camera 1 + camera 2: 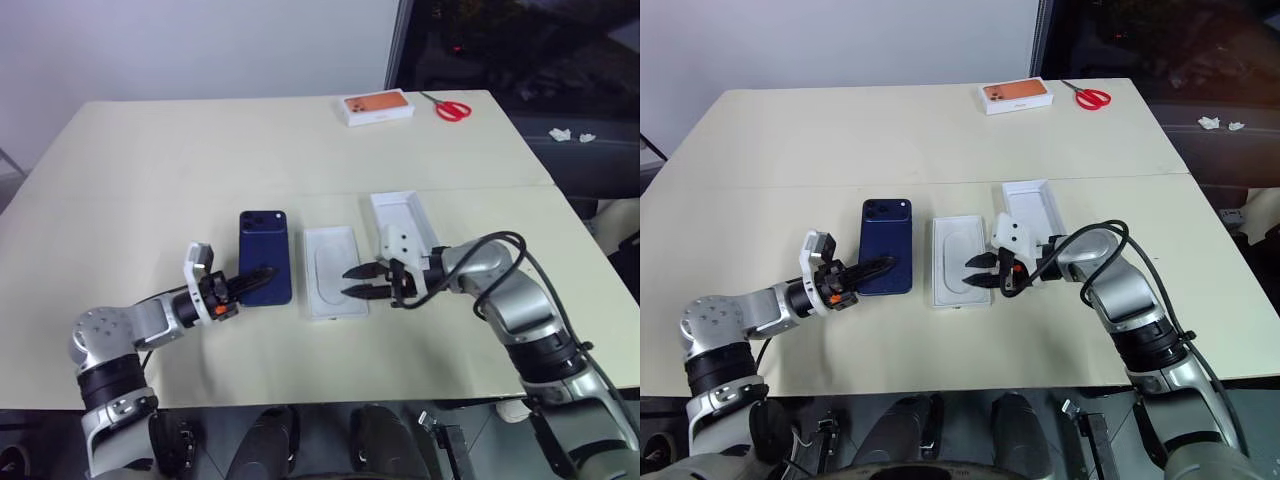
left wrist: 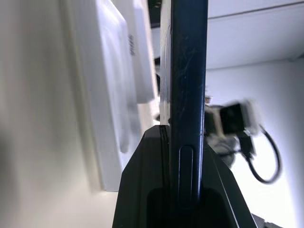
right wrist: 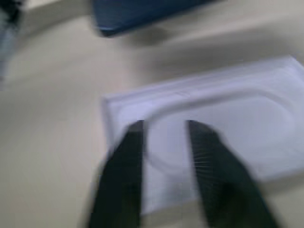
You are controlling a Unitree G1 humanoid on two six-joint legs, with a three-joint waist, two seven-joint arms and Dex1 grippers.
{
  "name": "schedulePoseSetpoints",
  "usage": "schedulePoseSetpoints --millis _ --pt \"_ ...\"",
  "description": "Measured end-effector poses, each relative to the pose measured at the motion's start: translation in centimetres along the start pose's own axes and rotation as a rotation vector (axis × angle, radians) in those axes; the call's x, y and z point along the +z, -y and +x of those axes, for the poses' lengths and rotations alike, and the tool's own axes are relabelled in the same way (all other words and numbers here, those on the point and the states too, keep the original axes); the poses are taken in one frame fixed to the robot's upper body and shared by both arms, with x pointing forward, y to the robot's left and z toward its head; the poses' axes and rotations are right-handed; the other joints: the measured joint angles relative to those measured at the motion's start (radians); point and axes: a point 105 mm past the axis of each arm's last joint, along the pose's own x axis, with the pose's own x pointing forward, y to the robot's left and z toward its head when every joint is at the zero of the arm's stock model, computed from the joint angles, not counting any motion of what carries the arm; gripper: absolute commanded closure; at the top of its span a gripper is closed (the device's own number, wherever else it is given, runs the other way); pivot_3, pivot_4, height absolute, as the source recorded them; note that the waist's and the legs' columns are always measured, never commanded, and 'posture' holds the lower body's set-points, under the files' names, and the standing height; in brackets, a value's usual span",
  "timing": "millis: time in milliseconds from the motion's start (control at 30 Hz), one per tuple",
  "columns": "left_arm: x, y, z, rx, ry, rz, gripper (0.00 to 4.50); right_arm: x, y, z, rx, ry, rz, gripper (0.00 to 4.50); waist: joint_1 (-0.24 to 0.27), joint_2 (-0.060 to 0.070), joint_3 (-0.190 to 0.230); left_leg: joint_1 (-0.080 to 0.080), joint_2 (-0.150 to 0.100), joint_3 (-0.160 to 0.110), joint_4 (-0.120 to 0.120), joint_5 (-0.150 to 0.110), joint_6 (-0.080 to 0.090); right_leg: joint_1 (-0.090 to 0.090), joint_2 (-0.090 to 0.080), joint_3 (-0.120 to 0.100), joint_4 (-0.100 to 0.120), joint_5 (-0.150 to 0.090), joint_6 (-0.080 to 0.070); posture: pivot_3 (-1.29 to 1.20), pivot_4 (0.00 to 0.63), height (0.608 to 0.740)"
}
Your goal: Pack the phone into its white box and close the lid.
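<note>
I see the left gripper [image 1: 258, 279] with its fingers clamped on the left edge of the phone [image 1: 265, 255], which sits left of centre in the frame beside the white insert [image 1: 331, 271]. The right gripper [image 1: 357, 282] hangs over the insert's near right corner with its fingers apart and nothing between them. An open white tray [image 1: 404, 220] lies just right of the insert, and the orange-topped box [image 1: 379, 106] and the scissors [image 1: 452, 108] sit by the surface's [image 1: 200, 160] far edge, leaving the wide middle bare.
</note>
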Motion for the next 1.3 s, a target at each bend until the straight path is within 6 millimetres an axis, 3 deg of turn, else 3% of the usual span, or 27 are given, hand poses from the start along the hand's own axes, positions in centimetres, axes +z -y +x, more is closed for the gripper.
schedulePoseSetpoints --millis 200,500,633,1000,1300 --pt "1.8 0.8 -0.9 0.010 0.034 0.033 4.50 -1.3 -1.9 1.2 0.073 -0.073 -0.073 1.66 0.004 -0.004 0.002 0.000 -0.001 0.000 0.000 0.000 0.000 0.000 -0.002 -0.001 -0.001 0.000 0.000 0.00 0.150 0.740" --pt "1.9 0.8 -0.8 0.015 0.036 0.033 4.50 -2.8 -1.3 2.6 0.055 -0.144 -0.121 1.66 0.003 -0.006 0.004 0.000 -0.001 -0.001 0.000 0.000 -0.001 0.000 -0.001 -0.001 -0.001 0.000 0.000 0.00 0.150 0.740" --pt "1.8 0.6 -0.9 0.023 0.037 0.029 4.50 -2.9 -1.0 2.5 0.050 -0.157 -0.131 2.97 0.003 -0.006 0.004 0.000 -0.001 -0.001 0.000 0.000 -0.001 0.000 -0.001 -0.001 -0.001 0.000 0.000 0.00 0.150 0.740" --pt "1.7 0.4 -0.7 0.036 0.038 0.024 4.50 -2.6 -1.0 2.8 0.064 -0.152 -0.139 2.97 0.002 -0.006 0.004 0.000 -0.001 -0.001 0.000 0.000 -0.001 0.000 -0.001 -0.001 -0.001 0.000 0.000 0.00 0.150 0.740" --pt "1.9 0.5 -0.9 0.042 0.043 0.032 4.50 -2.0 -0.8 4.3 0.073 -0.134 -0.160 2.97 -0.003 -0.006 0.004 0.000 0.000 -0.001 0.000 0.001 -0.001 0.000 0.000 -0.001 0.000 0.000 0.000 0.00 0.150 0.740"
